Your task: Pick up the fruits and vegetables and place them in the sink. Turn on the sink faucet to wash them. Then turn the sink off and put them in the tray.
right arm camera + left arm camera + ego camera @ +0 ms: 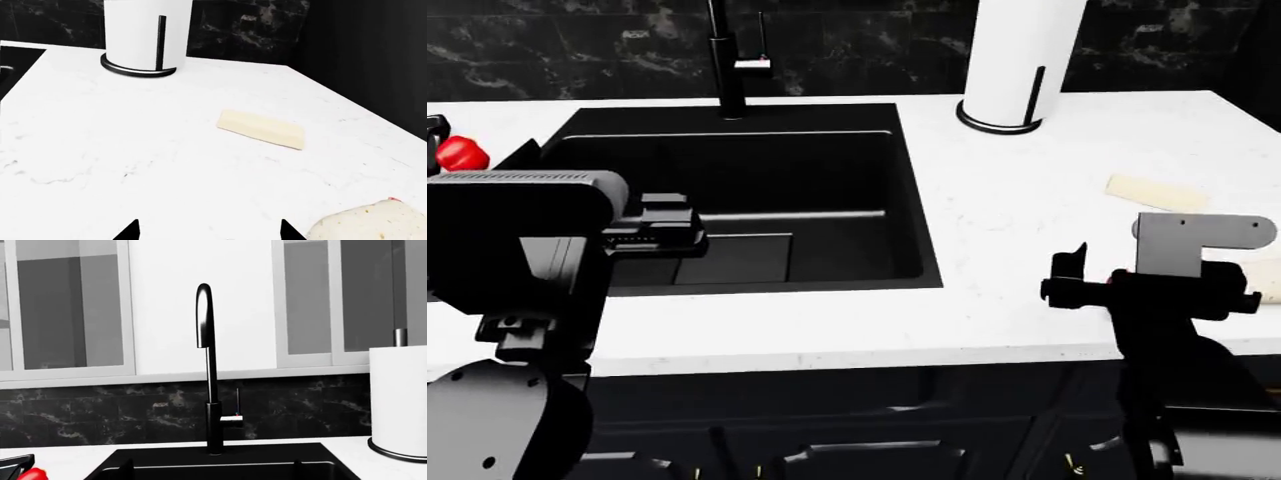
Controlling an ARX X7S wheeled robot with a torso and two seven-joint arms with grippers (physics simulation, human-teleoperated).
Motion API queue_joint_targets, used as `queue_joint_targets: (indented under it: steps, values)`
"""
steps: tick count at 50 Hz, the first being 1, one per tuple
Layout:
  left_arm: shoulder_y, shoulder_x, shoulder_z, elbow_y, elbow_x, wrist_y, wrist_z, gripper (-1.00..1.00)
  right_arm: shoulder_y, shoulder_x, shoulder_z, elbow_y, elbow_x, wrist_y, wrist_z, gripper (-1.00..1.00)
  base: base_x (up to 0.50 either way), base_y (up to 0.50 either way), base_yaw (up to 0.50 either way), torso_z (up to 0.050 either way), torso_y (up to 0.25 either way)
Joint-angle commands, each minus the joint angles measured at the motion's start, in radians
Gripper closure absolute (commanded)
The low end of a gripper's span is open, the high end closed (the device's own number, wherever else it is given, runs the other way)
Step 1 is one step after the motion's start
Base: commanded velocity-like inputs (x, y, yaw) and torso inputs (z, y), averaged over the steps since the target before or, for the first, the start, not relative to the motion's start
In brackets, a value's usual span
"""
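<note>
The black sink (827, 180) lies ahead of me, its basin holding only a drain plate (741, 258). Behind it rises the tall black sink faucet (212, 390) with its side lever block (231, 418); no water shows. A red pepper (461, 153) rests on the counter left of the sink, also low in the left wrist view (33, 474), beside a black rimmed corner that looks like the tray (15, 464). My left gripper (687, 232) hangs open over the basin, facing the faucet, fingertips (128, 471) apart. My right gripper (210, 232) stands open over the red chili. The chili is barely in view.
A white paper-towel roll (1014, 60) on a black base stands right of the faucet. A cream flat slab (261, 129) and a beige speckled lump (367, 222) lie on the white counter (133, 150) near the right gripper. Black marble backsplash and wall cabinets (67, 305) rise behind.
</note>
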Motion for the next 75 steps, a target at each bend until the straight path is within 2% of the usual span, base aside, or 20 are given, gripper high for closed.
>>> queue_joint_targets:
  steps: [1,17,30,39,40,50,58,69,75]
  values:
    - [-0.003,-0.007,0.004,-0.012,-0.004,0.008,-0.007,-1.00,-0.002,0.009,-0.013,0.041,-0.005,0.007,0.002,-1.00,0.00,0.00,0.00,0.000,0.000]
    - [0.014,-0.014,0.004,-0.021,-0.008,0.029,-0.017,-1.00,-0.066,0.037,-0.109,0.041,-0.033,0.038,-0.004,-1.00,0.00,0.00,0.00,0.000,0.000]
    - [0.011,-0.023,0.009,-0.021,-0.012,0.022,-0.026,-1.00,-0.057,0.011,-0.058,0.255,-0.007,-0.070,-0.005,-1.00,0.00,0.00,0.00,0.000,0.000]
    - [0.012,-0.026,0.008,-0.023,-0.016,0.025,-0.031,-1.00,-0.124,-0.002,0.094,0.320,0.065,-0.137,-0.010,-1.00,0.00,0.00,0.00,0.000,0.000]
    - [0.011,-0.026,0.009,-0.023,-0.017,0.024,-0.032,-1.00,-0.135,-0.002,0.111,0.321,0.071,-0.142,-0.010,1.00,0.00,0.00,0.00,0.000,0.000]
    - [0.008,-0.026,0.016,-0.022,-0.021,0.022,-0.041,-1.00,-0.172,0.007,0.150,0.243,0.095,-0.116,-0.007,1.00,0.00,0.00,0.00,0.000,0.000]
    - [0.006,-0.029,0.007,-0.018,-0.029,0.017,-0.043,-1.00,-0.124,0.035,0.114,-0.007,0.107,0.019,0.004,1.00,0.00,0.00,0.00,0.000,0.000]
    - [-0.053,-0.041,-0.028,0.018,-0.055,-0.059,-0.045,-1.00,0.085,0.114,0.000,-0.243,0.127,0.263,-0.005,1.00,0.00,0.00,0.00,0.000,0.000]
    - [-0.169,-0.061,-0.077,0.063,-0.094,-0.209,-0.036,-1.00,0.260,0.117,-0.008,-0.276,0.189,0.374,-0.061,1.00,0.00,0.00,0.00,0.000,0.000]
